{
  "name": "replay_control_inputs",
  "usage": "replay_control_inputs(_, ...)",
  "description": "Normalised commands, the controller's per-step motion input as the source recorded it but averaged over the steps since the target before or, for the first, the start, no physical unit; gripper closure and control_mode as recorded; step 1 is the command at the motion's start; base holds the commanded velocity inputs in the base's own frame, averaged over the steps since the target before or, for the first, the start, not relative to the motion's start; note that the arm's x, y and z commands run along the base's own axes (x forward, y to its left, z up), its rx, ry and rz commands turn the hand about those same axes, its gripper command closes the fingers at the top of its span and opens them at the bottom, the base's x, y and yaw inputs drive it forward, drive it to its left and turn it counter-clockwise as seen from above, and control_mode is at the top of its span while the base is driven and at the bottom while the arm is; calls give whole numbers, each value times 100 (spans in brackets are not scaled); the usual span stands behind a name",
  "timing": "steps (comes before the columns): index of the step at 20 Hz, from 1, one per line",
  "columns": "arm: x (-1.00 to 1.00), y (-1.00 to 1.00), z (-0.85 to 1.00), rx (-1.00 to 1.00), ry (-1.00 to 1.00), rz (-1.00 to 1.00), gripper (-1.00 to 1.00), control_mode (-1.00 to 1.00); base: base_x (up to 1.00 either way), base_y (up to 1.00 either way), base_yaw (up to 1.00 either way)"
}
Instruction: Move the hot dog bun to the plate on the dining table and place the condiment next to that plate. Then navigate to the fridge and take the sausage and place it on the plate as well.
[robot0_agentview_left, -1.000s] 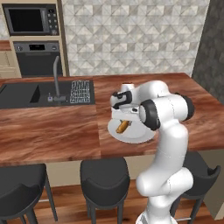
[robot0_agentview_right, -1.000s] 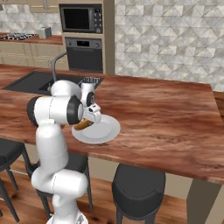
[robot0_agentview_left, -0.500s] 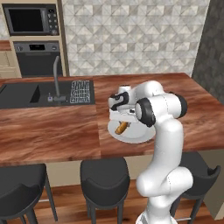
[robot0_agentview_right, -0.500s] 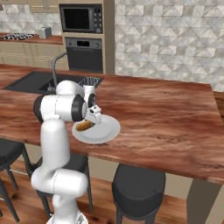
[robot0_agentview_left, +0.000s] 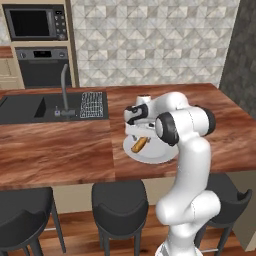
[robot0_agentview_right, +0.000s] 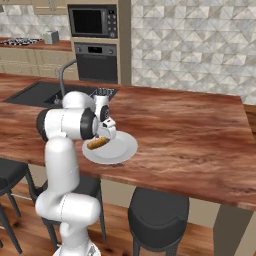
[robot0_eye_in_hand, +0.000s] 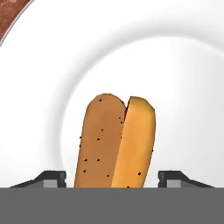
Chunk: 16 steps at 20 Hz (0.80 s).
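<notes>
Our gripper (robot0_eye_in_hand: 112, 177) was open with the bun (robot0_eye_in_hand: 114, 142) lying on the plate (robot0_eye_in_hand: 183, 87) between its fingers; lifting crookedly could knock it off.

surfaces and finishes

the plate (robot0_eye_in_hand: 183, 65) looks like smooth white glazed ceramic with a soft sheen. the hot dog bun (robot0_eye_in_hand: 116, 142) has a matt, baked golden-brown crust dotted with dark specks. the dining table (robot0_agentview_left: 55, 150) is polished reddish wood with strong grain. the sink (robot0_agentview_left: 25, 107) is matt dark, its faucet (robot0_agentview_left: 64, 90) dull grey metal. the stools (robot0_agentview_right: 157, 212) have smooth dark seats. the arm (robot0_agentview_right: 62, 160) is glossy white plastic. the back wall (robot0_agentview_left: 150, 40) is patterned stone tile.
</notes>
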Motion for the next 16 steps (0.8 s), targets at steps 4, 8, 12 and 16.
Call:
replay_control_inputs(4, -12, -1, 12, 1, -14, 0, -100, -100, 0, 0, 0)
replay_control_inputs(8, -45, -4, 58, 0, -24, 0, -100, -100, 0, 0, 0)
replay_control_inputs(12, -88, -12, 100, 1, -27, 2, -100, -100, 0, 0, 0)
replay_control_inputs(16, -84, -11, 100, 0, -14, 5, -100, -100, 0, 0, 0)
